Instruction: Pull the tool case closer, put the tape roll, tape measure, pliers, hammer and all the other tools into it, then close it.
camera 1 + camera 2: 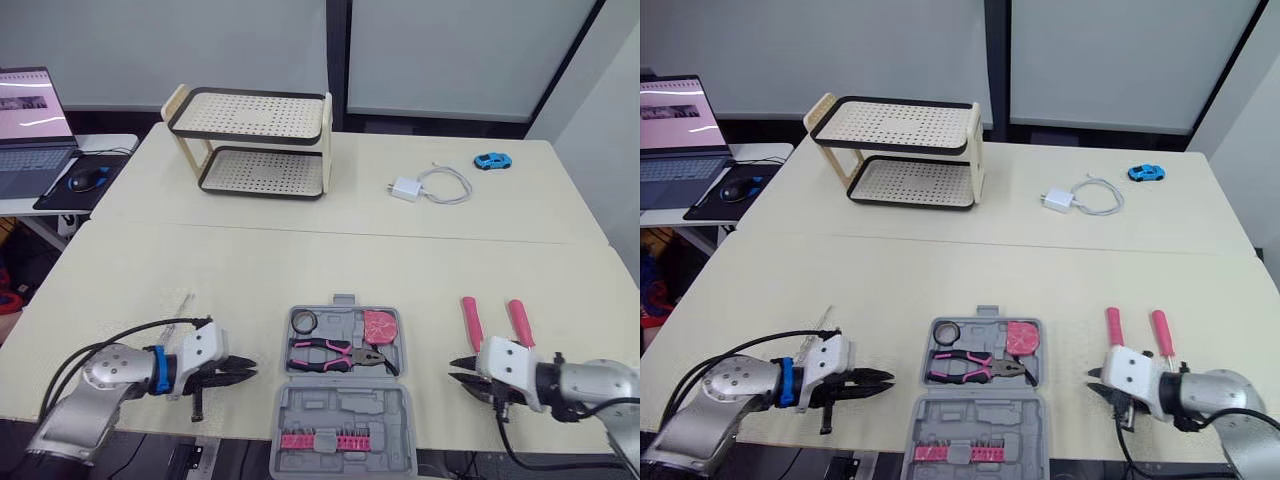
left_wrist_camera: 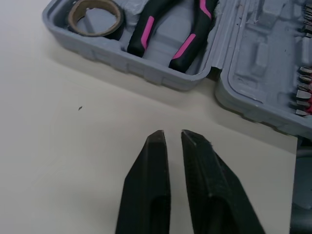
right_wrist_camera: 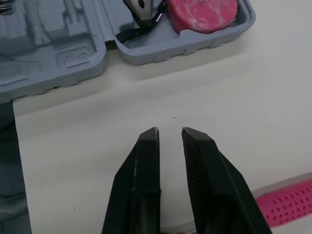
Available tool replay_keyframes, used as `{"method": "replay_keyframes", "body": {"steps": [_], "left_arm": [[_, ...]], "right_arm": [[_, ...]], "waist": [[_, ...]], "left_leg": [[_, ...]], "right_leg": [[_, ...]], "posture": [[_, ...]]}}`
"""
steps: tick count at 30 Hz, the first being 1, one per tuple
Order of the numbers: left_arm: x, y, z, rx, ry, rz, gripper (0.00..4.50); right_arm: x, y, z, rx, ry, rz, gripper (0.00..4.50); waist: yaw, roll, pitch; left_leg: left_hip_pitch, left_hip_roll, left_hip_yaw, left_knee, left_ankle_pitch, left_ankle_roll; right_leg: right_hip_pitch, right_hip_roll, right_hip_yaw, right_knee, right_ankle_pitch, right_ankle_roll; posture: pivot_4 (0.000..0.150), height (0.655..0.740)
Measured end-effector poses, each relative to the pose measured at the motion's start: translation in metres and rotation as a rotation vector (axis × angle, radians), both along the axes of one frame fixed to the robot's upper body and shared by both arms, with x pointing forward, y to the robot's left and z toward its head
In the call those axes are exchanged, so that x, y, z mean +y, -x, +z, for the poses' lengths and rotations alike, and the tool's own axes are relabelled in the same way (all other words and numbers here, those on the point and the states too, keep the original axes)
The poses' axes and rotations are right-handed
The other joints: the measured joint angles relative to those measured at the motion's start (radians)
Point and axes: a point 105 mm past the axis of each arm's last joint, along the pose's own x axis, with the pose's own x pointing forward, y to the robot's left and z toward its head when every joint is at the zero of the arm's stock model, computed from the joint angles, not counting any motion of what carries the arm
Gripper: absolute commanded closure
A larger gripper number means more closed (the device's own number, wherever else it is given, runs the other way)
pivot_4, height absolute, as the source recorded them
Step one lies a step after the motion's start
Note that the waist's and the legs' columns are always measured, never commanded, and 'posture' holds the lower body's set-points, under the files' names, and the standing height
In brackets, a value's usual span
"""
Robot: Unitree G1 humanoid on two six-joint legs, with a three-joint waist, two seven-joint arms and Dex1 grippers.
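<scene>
While both arms sit low at the near edge of the bench (image 1: 300, 250), I see the tool case (image 1: 345, 410) lying open between them, close to that edge. Its far half holds the tape roll (image 1: 305, 321) in the left corner, the pliers (image 1: 335, 353) lying across the middle and the pink tape measure (image 1: 379, 326) in the right corner. Its near half, the lid, carries a row of bits (image 1: 318, 439) in a pink strip.

My left hand (image 1: 250, 369) lies just left of the case and points at it. Its two black fingers (image 2: 151, 185) are only a narrow gap apart, with nothing between them and bare bench under the tips. My right hand (image 1: 456, 371) mirrors it on the other side, just right of the case. Its fingers (image 3: 146, 180) are also narrowly parted and empty.

I see two pink-handled tools (image 1: 471, 322) on the bench right by the right hand, outside the case. Their handles point away from me. I cannot tell what kind of tools they are.

Farther back stand a two-tier rack (image 1: 255, 140), a white charger (image 1: 405, 188) with its cable and a small blue toy car (image 1: 490, 160). A laptop (image 1: 30, 130) and a mouse (image 1: 88, 180) sit on a side desk to the left.
</scene>
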Motion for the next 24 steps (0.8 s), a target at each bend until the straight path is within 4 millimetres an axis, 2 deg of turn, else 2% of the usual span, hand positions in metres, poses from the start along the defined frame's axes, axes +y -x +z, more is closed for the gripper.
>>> {"method": "replay_keyframes", "body": {"steps": [8, 11, 16, 24], "left_arm": [[-0.009, 0.002, -0.020, 0.018, -0.014, -0.082, 4.50], [-0.013, -0.001, -0.021, -0.010, -0.002, -0.107, 4.50], [-0.017, -0.003, -0.024, -0.031, 0.017, -0.120, 4.50], [-0.025, -0.004, -0.027, -0.036, 0.035, -0.131, 4.50]], "right_arm": [[0.018, -0.004, -0.019, 0.040, 0.008, 0.056, 4.45], [0.028, -0.005, -0.024, 0.053, -0.002, 0.080, 4.45], [0.031, -0.007, -0.031, 0.071, 0.015, 0.099, 4.45], [0.042, -0.009, -0.033, 0.071, -0.003, 0.127, 4.45]], "waist": [[0.000, 0.000, 0.000], [0.000, 0.002, -0.001], [0.005, 0.005, -0.001], [0.003, 0.008, -0.003]], "left_leg": [[0.000, 0.000, 0.000, 0.001, 0.000, 0.000], [0.001, 0.000, 0.000, 0.002, 0.000, 0.000], [0.001, -0.001, 0.000, 0.003, 0.000, 0.000], [0.001, -0.001, -0.001, 0.003, 0.000, 0.000]], "right_leg": [[0.001, 0.000, 0.000, 0.000, 0.000, 0.000], [0.001, 0.000, 0.000, 0.000, 0.000, 0.001], [0.002, -0.001, 0.000, 0.000, 0.000, 0.002], [0.002, 0.000, 0.000, 0.000, 0.001, 0.002]], "posture": [[0.150, 0.7350], [0.150, 0.7350], [0.150, 0.7350], [0.150, 0.7350]]}}
